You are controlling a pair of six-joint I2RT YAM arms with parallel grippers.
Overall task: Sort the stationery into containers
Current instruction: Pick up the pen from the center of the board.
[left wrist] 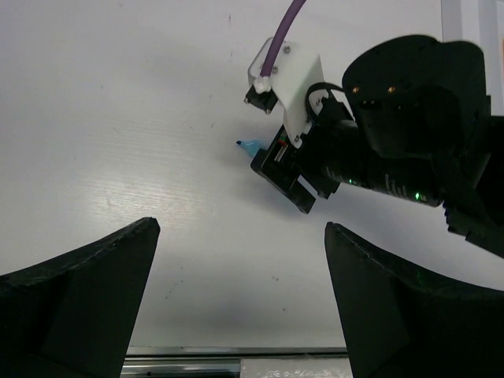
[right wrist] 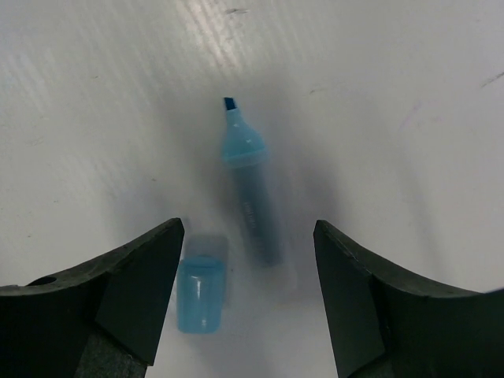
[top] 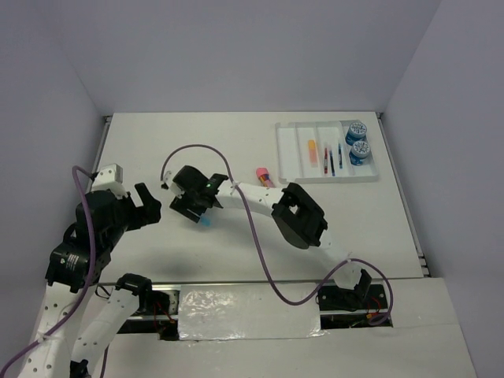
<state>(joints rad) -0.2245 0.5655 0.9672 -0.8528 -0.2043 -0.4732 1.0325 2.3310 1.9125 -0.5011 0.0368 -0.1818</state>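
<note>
Over on the left, the left gripper (top: 148, 203) hovers above the table with its jaws wide apart and nothing in them, pointed toward its partner. Next along, the right gripper (top: 195, 211) is low over the marker (top: 206, 223), jaws apart and straddling it without touching, so I'd say the step in hand is picking up this light-blue piece. Further right a pink item (top: 262, 173) lies loose just short of the tray (top: 290, 153), where an orange marker (top: 312, 149), the pens (top: 325, 160) and two rolls (top: 356, 130) already sit. The next move looks like a drop and a squeeze across the barrel, then a carry to a compartment. Only the right wrist view shows that the marker is uncapped, its cap (right wrist: 201, 290) lying beside it by the left finger (right wrist: 134, 291). From overhead just a blue tip peeks out.
</note>
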